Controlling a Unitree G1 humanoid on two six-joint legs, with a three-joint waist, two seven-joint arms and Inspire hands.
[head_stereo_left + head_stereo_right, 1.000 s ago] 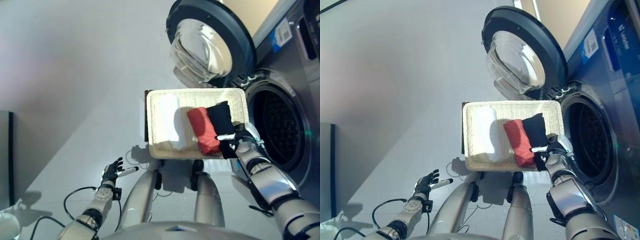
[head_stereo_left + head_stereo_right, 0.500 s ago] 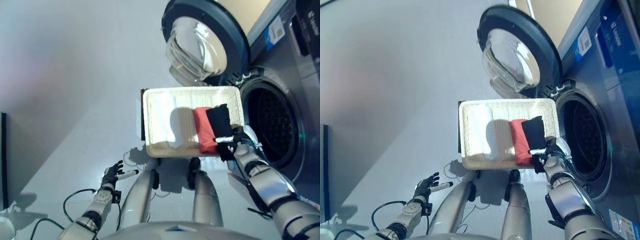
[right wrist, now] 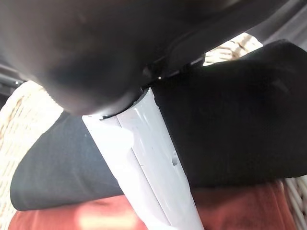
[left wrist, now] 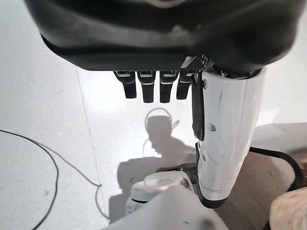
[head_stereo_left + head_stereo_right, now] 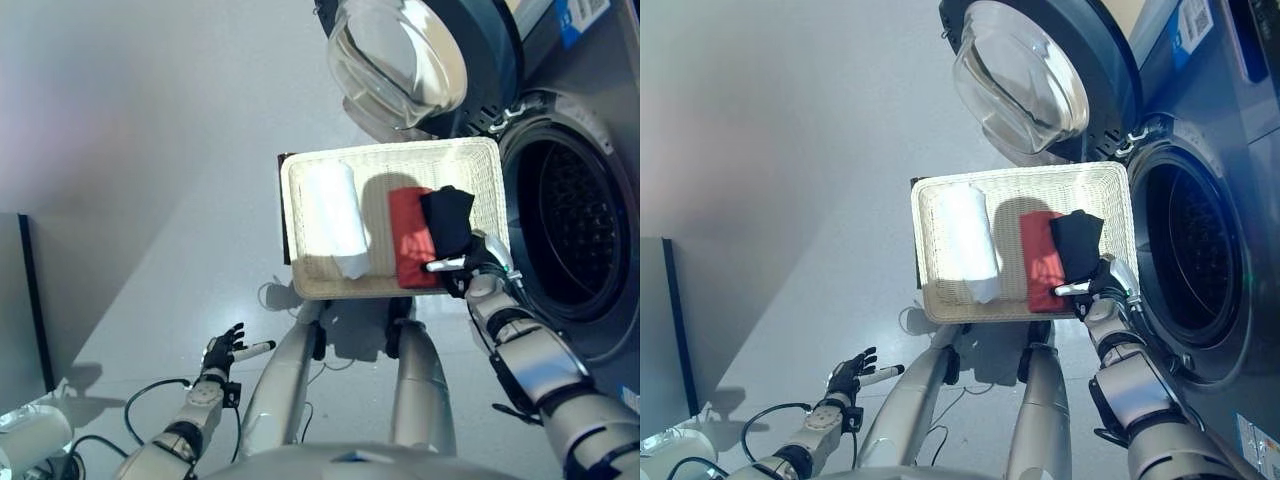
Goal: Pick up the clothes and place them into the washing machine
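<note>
A white wicker basket (image 5: 390,152) holds a white rolled cloth (image 5: 333,218), a red cloth (image 5: 408,245) and a black garment (image 5: 447,218) at its right end. My right hand (image 5: 472,268) is at the basket's near right corner, opening at the black garment's near edge. In the right wrist view its white-covered thumb (image 3: 148,158) lies across the black garment (image 3: 230,124), with the red cloth (image 3: 240,211) beneath. The washing machine drum (image 5: 575,225) gapes just right of the basket, with its door (image 5: 400,55) swung open. My left hand (image 5: 222,350) hangs low at the left, open and holding nothing.
A dark strip (image 5: 283,205) runs along the basket's left side. A dark upright panel (image 5: 35,300) stands at the far left, with a white object (image 5: 35,440) on the floor near it. Grey floor lies between the panel and the basket.
The camera view has shifted. The black garment is bunched and partly over the red cloth, with my right hand still at its near edge. The left hand has moved slightly.
</note>
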